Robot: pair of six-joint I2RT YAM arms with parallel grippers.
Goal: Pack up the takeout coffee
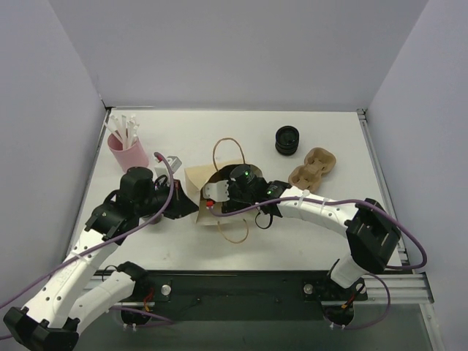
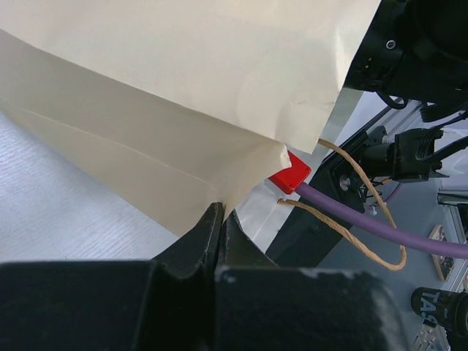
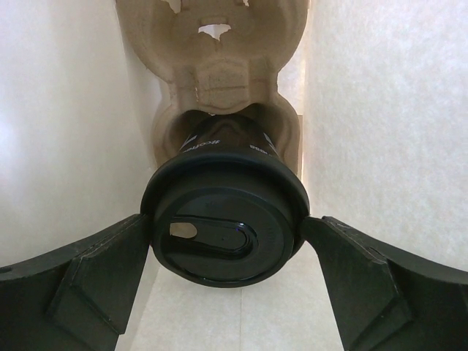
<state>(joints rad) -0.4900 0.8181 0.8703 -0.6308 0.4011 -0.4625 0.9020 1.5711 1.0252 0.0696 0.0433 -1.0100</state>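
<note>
The takeout coffee (image 3: pixel 223 234), a black cup with a round black lid, sits in a pocket of a brown pulp carrier (image 3: pixel 212 66) inside the brown paper bag (image 3: pixel 73 110). My right gripper (image 3: pixel 227 238) is reached into the bag, its two fingers open on either side of the lid. In the top view the bag (image 1: pixel 196 177) stands upright mid-table, with my right gripper's wrist (image 1: pixel 245 183) at its mouth; the cup is hidden there. My left gripper (image 2: pixel 221 219) is shut on the bag's top rim; it also shows in the top view (image 1: pixel 191 208).
A pink cup of white sticks (image 1: pixel 126 146) stands at the back left. A stack of black ribbed rings (image 1: pixel 287 140) and a second pulp carrier (image 1: pixel 313 168) lie at the back right. The bag's twine handles (image 1: pixel 228 150) stick out from its rim.
</note>
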